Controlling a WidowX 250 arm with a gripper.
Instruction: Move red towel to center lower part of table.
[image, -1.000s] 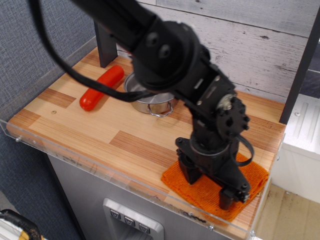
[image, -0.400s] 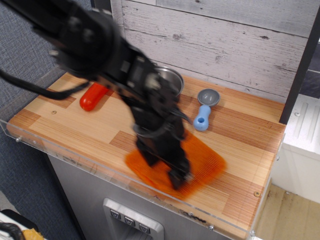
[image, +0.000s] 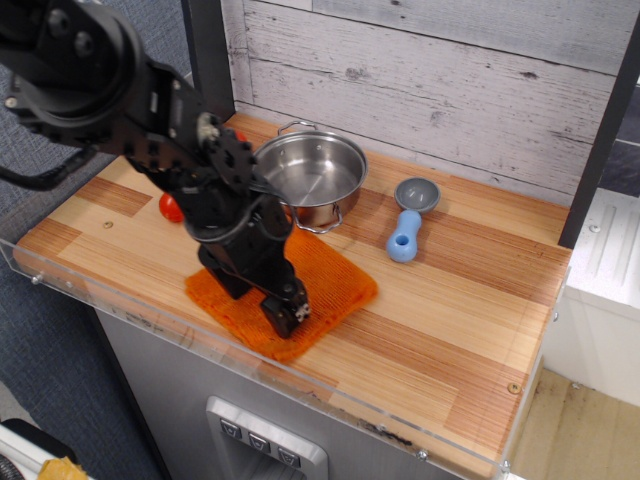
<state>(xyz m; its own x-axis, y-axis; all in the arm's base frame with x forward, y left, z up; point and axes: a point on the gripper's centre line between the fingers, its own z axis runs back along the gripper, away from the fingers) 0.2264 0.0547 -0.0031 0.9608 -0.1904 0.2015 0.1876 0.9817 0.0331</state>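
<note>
The red towel (image: 335, 280), an orange-red knitted cloth, lies flat on the wooden table (image: 450, 330) at the lower middle, just in front of the steel pot. My gripper (image: 255, 298) points down onto the towel's left half, its two black fingers (image: 284, 314) pressed into the cloth and wide open. The arm hides part of the towel's left side.
A steel pot (image: 310, 175) stands right behind the towel. A blue scoop with a grey bowl (image: 405, 235) lies to the pot's right. A glossy red toy (image: 170, 207) peeks out behind my arm at left. A clear acrylic rim (image: 100, 300) edges the table front.
My gripper has dragged the towel from the table's lower right corner leftward to the lower middle, in front of the pot. The arm now covers most of the red toy.
</note>
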